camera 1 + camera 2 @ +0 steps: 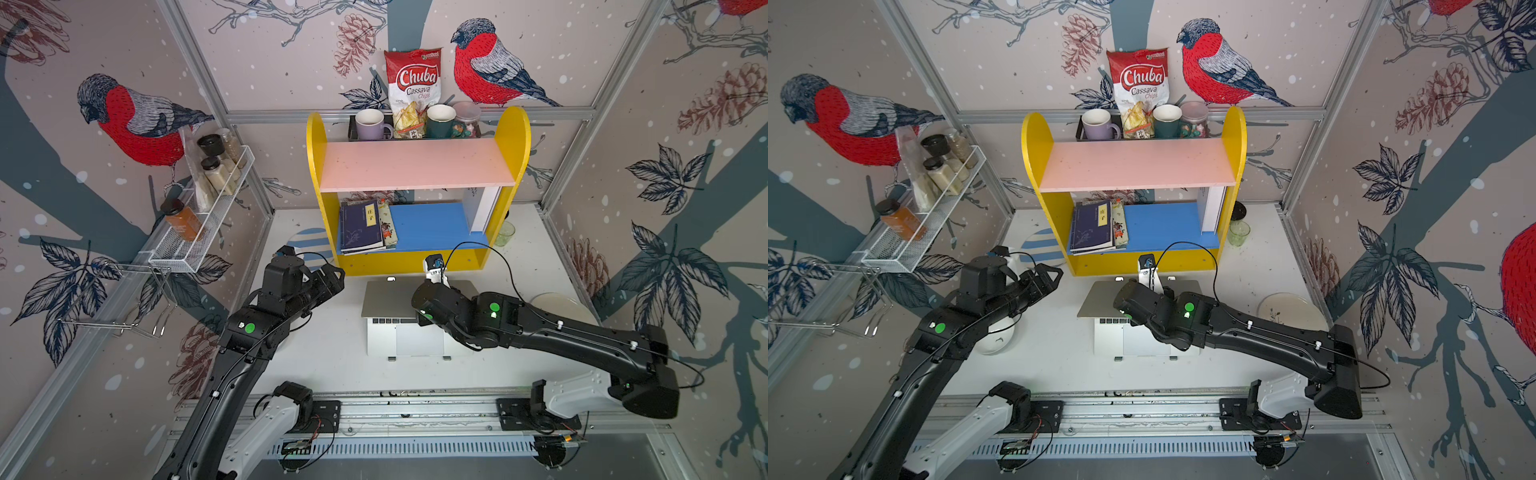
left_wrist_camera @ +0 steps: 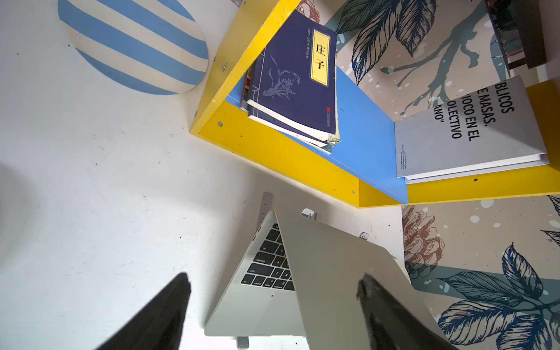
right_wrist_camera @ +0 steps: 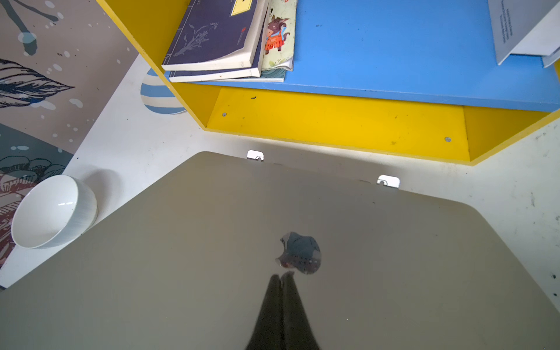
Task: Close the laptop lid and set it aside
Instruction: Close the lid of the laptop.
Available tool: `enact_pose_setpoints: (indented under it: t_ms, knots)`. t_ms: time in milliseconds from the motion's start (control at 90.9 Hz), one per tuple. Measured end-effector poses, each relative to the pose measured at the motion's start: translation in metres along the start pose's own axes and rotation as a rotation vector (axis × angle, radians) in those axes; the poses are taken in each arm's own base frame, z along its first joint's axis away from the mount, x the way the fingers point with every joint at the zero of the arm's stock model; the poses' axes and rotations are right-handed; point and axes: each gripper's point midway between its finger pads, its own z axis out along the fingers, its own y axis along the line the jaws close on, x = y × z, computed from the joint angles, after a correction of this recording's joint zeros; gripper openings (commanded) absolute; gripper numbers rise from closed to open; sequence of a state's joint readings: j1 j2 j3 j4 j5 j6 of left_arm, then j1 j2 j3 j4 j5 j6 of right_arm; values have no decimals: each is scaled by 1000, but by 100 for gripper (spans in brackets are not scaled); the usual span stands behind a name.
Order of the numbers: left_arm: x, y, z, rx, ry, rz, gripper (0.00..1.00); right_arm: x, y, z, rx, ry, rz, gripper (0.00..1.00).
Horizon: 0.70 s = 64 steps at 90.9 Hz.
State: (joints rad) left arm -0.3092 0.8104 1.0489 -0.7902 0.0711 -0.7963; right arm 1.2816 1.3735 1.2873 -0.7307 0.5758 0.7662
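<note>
Slim silver aluminium laptop (image 1: 417, 341): keyboard largely hidden beneath its thin silver lid (image 1: 386, 300). The black right arm (image 1: 465, 311) covers the lid's right part. White ceramic bowl (image 1: 996, 340) lies mostly concealed under the black left arm (image 1: 967, 320). Right gripper (image 3: 283, 275) is blurred and cut off at the frame's edge.

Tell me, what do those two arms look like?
The left arm and right arm are chunky black links on white bases, each with a round green sticker and thin black cables running alongside. The left gripper and right gripper have dark tapered fingers.
</note>
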Motion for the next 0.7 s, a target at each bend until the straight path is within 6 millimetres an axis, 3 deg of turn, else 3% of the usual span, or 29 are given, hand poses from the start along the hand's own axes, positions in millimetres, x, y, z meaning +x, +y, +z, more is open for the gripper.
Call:
enact_pose_setpoints:
  t_ms: [407,704]
  knots:
    - [9,9,4,-12,17,-2,87,31,-2,15,7,36,10,6]
    - [14,13,8,-15,23,-12,96,45,-3,26,2,40,29,14]
